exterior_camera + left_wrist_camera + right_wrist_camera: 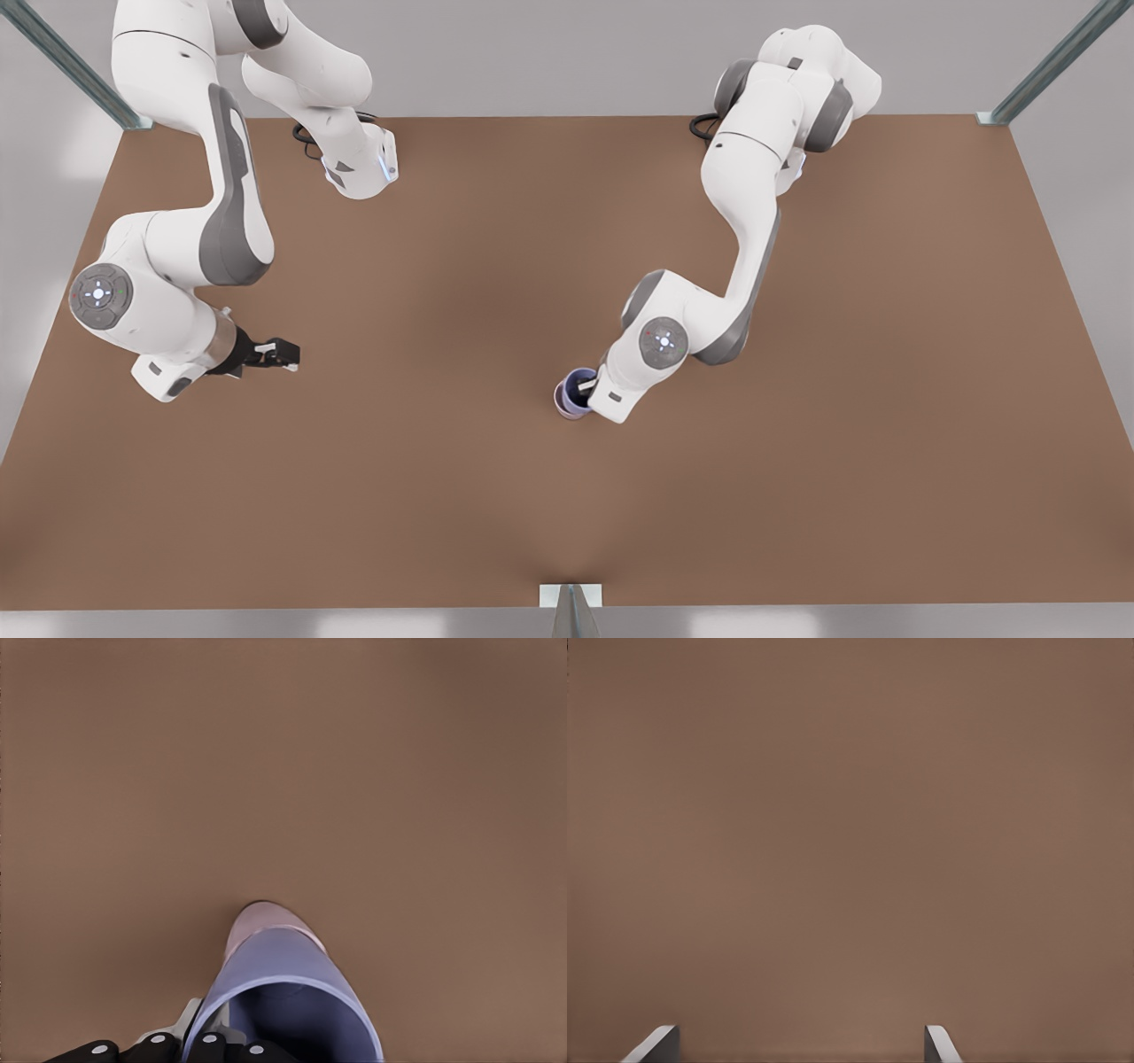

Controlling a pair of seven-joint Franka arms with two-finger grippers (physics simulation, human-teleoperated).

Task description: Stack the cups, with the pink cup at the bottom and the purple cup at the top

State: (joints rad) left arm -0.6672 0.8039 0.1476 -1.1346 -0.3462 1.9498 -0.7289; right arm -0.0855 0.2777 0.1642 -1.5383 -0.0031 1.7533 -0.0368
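Observation:
The purple cup (576,390) (283,979) sits nested in the pink cup (264,923), whose pale wall shows around it (562,407). Both stand on the brown table a little to the front view's right of centre. My left gripper (586,387), on the arm at the front view's right, is shut on the purple cup's rim, with one finger (182,1026) outside the wall. My right gripper (282,354) hangs at the front view's left, far from the cups. It is open, and its two fingertips (656,1045) stand wide apart over bare table.
The brown table (496,514) stretches wide around the cups. Metal frame posts stand at the back corners (1045,71) and a bracket (571,598) sits at the middle of the front edge.

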